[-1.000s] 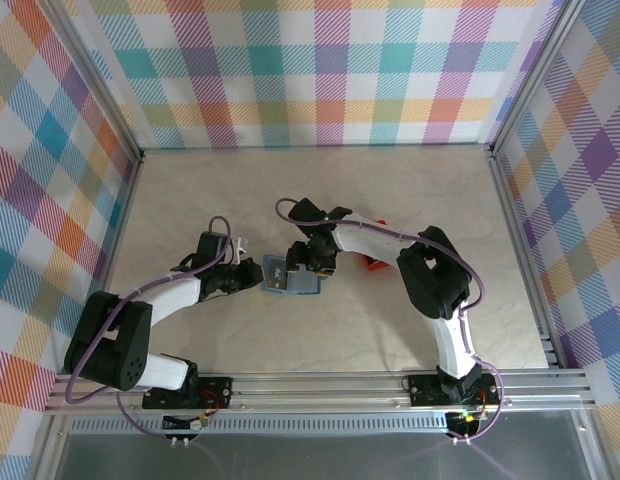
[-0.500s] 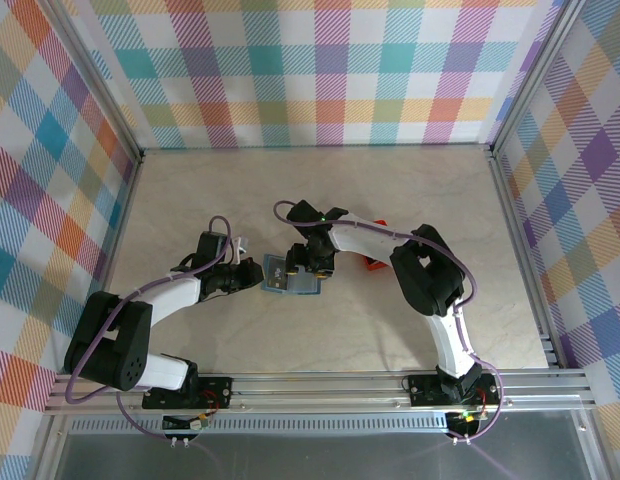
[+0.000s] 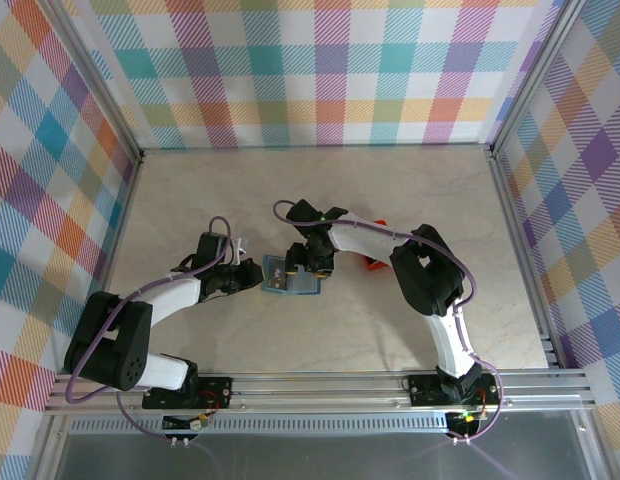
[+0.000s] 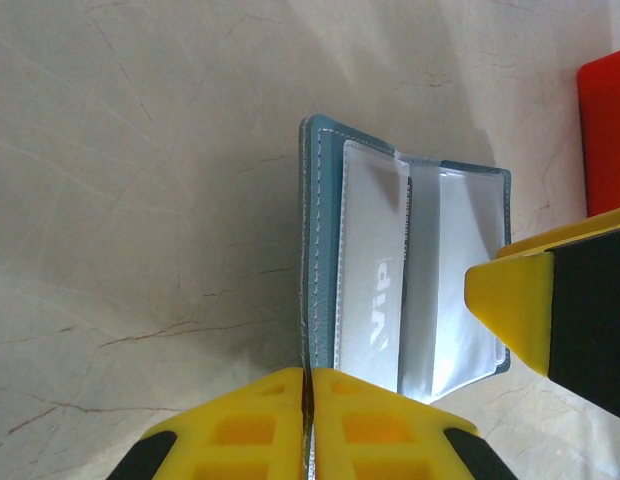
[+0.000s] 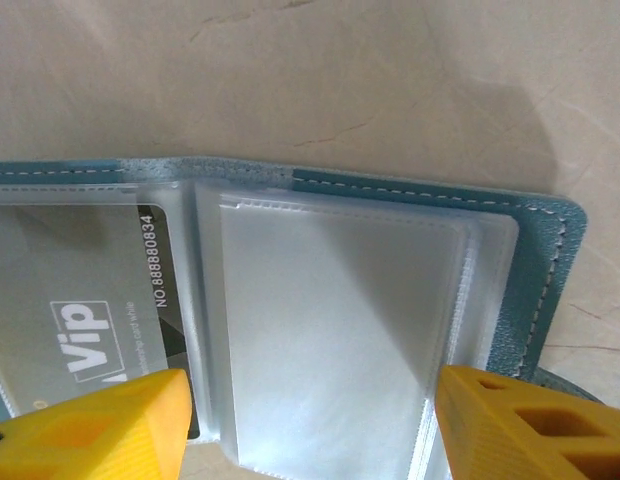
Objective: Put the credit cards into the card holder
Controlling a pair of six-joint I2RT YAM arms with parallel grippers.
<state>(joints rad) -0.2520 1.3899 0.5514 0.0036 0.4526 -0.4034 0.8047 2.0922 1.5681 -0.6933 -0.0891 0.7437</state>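
Overhead, wrist close-ups: common card holder [image 5: 538,270]

The worktop [image 3: 320,185] has lots of free room at the back and the front. Around the card holder [image 3: 277,276] it is crowded: left gripper [image 3: 257,280] on its left edge, right gripper [image 3: 308,268] on top, red tray [image 3: 372,264] near its right.

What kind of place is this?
Probably a robot practice booth, not a home. A left arm and right arm are bolted to a metal rail, and checked walls box in a pale table.
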